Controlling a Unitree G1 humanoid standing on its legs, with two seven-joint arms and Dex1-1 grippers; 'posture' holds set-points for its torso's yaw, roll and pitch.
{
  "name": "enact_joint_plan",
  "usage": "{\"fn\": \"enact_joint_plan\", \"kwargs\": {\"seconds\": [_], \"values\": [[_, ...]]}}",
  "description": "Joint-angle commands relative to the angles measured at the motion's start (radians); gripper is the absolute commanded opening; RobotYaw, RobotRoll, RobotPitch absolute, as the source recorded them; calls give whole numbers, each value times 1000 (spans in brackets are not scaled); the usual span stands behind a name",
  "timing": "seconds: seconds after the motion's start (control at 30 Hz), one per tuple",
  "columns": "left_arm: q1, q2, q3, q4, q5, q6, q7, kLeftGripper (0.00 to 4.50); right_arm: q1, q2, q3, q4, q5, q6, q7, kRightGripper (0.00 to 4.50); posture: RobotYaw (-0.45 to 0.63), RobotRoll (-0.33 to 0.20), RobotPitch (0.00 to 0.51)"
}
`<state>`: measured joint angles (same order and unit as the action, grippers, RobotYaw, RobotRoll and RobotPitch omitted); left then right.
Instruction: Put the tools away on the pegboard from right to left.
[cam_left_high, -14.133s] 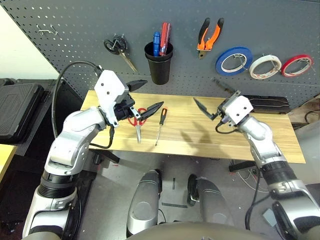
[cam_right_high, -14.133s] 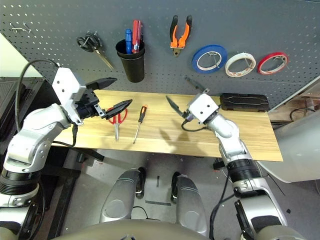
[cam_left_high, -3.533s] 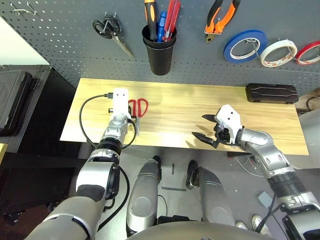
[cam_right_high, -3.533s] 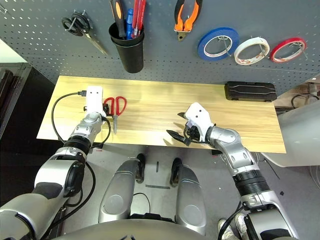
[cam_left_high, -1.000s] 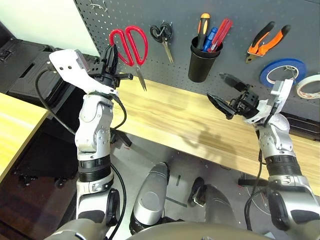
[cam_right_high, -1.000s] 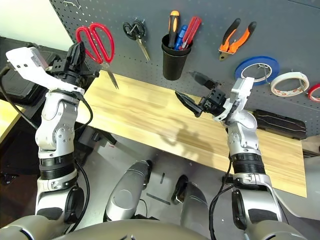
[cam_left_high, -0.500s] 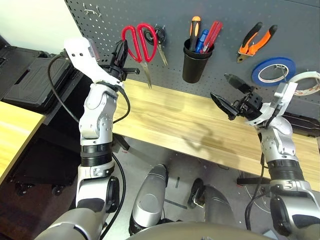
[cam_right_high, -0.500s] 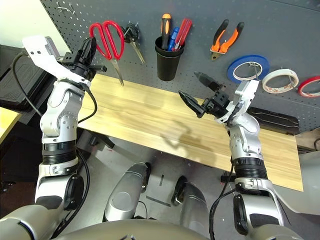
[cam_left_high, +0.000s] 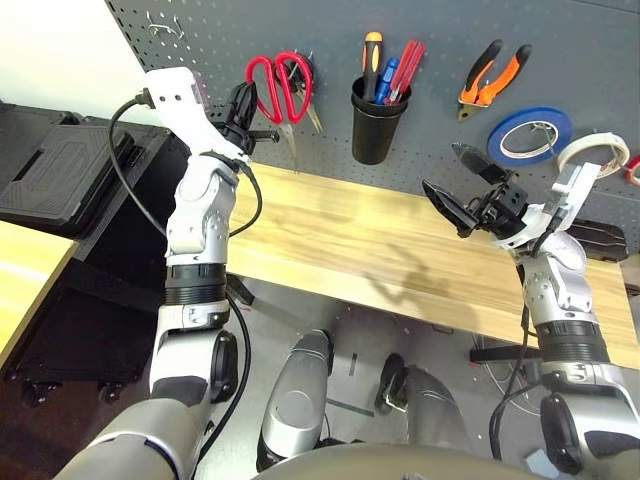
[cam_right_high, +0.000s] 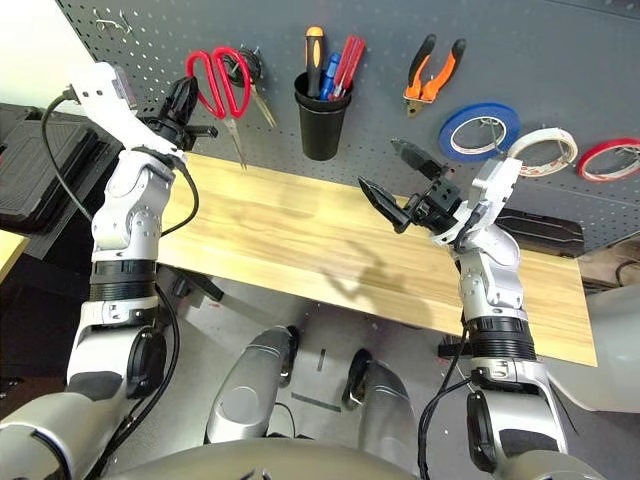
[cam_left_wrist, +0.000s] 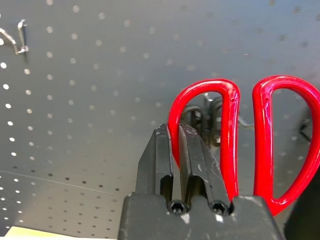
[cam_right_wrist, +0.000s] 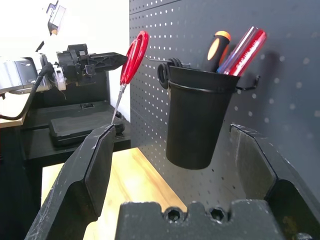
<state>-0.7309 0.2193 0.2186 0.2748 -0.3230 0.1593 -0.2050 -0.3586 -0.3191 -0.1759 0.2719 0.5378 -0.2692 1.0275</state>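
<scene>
My left gripper (cam_left_high: 247, 104) is shut on the left handle loop of the red-handled scissors (cam_left_high: 277, 82), holding them blades-down against the pegboard (cam_left_high: 420, 25). In the left wrist view the red loops (cam_left_wrist: 262, 135) overlap the black-handled scissors (cam_left_wrist: 207, 112) on their hook. The screwdriver with the orange end (cam_left_high: 371, 58) stands in the black cup (cam_left_high: 374, 128). The orange-and-black pliers (cam_left_high: 488, 74) and the white tape ring (cam_left_high: 592, 152) hang to the right. My right gripper (cam_left_high: 460, 185) hovers open above the bench, holding nothing.
The pale wooden bench top (cam_left_high: 350, 230) runs below the board, with a black case (cam_left_high: 600, 240) at its right end. Blue tape (cam_left_high: 528, 135) and red tape (cam_right_high: 610, 158) hang beside the white ring. A bare hook (cam_left_high: 160, 25) sits at the board's upper left.
My left gripper has carried the red scissors rightward and closer to the board, until they overlap the black-handled scissors. The right gripper has stayed open and hardly moved. The camera has shifted.
</scene>
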Motion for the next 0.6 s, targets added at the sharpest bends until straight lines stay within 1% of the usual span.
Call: {"fn": "enact_joint_plan", "kwargs": {"seconds": [0.03,0.3,0.43,0.5,0.6], "values": [[-26,7,8,53,15,-35,0,44,22,-2,-1,-34,0,7,-6,4500,258,0,171],[-71,23,9,194,52,-89,15,44,22,-4,2,-35,-8,7,-15,4500,255,0,172],[-123,25,6,310,77,-136,19,44,19,-1,6,-25,-14,1,-16,4500,256,0,171],[-137,26,6,343,82,-152,15,44,19,-1,7,-27,-15,1,-18,4500,252,0,170],[-187,39,1,453,103,-188,6,44,18,-1,11,-29,-17,1,-20,4500,249,0,169]]}}
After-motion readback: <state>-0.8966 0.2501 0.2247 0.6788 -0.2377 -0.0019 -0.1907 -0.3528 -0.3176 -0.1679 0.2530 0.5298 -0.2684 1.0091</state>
